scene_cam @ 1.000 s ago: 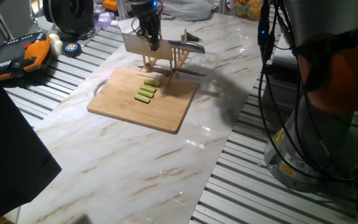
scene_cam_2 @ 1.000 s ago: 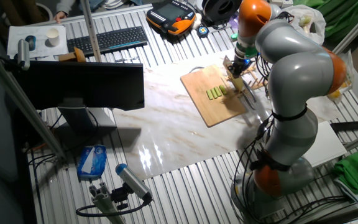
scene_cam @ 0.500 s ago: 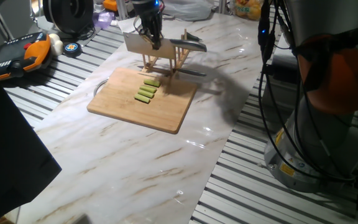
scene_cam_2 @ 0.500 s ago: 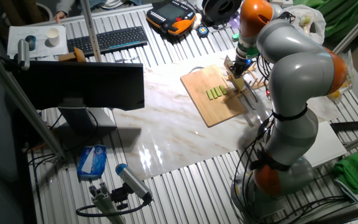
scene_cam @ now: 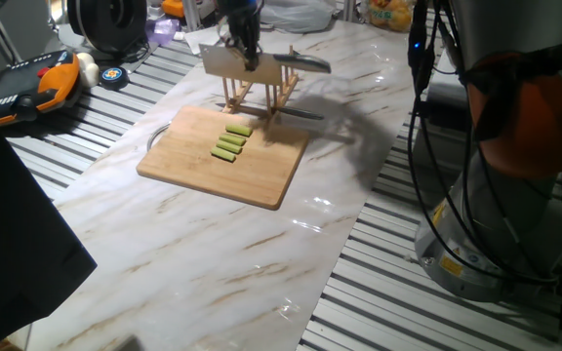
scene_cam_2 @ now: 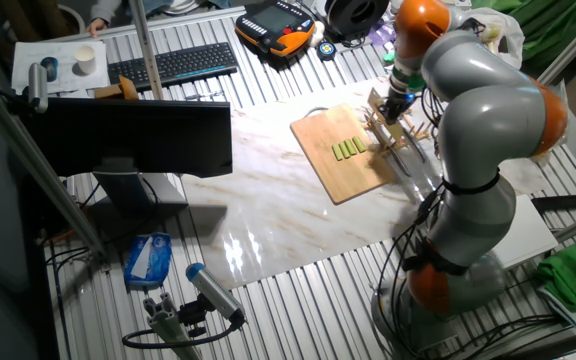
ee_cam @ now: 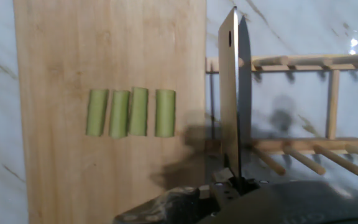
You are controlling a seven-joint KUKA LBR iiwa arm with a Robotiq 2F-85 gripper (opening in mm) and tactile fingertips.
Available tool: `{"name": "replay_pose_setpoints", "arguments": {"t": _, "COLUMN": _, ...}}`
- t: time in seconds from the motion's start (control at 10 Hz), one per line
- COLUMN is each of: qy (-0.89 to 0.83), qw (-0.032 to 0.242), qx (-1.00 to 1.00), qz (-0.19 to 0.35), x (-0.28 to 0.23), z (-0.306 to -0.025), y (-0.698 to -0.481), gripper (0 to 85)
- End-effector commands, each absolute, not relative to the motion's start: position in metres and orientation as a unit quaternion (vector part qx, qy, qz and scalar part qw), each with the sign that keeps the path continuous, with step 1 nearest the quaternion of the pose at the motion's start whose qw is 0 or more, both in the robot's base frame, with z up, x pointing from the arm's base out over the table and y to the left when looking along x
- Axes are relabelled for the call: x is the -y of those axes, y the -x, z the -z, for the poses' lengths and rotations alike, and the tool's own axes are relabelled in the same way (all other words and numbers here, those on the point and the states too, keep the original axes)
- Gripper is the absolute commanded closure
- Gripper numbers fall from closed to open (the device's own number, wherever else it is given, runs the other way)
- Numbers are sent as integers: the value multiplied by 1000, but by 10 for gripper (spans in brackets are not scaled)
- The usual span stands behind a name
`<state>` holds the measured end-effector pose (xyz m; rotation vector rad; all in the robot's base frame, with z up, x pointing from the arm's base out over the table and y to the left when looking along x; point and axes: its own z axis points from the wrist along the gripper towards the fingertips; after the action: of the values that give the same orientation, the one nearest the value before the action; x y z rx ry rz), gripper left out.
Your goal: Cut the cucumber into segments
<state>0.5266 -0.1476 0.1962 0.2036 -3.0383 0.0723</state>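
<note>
Several light green cucumber segments [scene_cam: 230, 142] lie side by side on the wooden cutting board [scene_cam: 198, 168]; no uncut cucumber is in view. They also show in the other fixed view [scene_cam_2: 346, 149] and the hand view [ee_cam: 130, 113]. My gripper [scene_cam: 245, 47] is shut on a knife [scene_cam: 224, 61] with a broad blade and holds it in the air above the wooden rack [scene_cam: 258, 97], just past the board's far edge. In the hand view the blade [ee_cam: 234, 93] hangs edge-on to the right of the board [ee_cam: 61, 56], over the rack [ee_cam: 294, 148].
A second knife [scene_cam: 299, 114] lies at the rack on the marble table [scene_cam: 213, 253]. An orange and black pendant [scene_cam: 32, 86] and a tape roll [scene_cam: 112, 76] sit at the far left. The robot base [scene_cam: 515, 146] stands at the right.
My gripper has lifted the knife higher and a little to the right, away from the board and over the rack. The segments have not moved.
</note>
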Motion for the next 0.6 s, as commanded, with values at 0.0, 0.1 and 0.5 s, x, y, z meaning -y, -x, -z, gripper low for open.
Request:
{"name": "replay_pose_setpoints", "arguments": {"t": 0.0, "qy": -68, "qw": 47, "qx": 996, "qz": -24, "x": 155, "z": -193, "y": -523, "gripper": 843}}
{"name": "replay_pose_setpoints", "arguments": {"t": 0.1, "qy": -71, "qw": 45, "qx": 996, "qz": -20, "x": 165, "z": -184, "y": -518, "gripper": 843}}
{"name": "replay_pose_setpoints", "arguments": {"t": 0.5, "qy": -73, "qw": 48, "qx": 996, "qz": -15, "x": 179, "z": -181, "y": -513, "gripper": 843}}
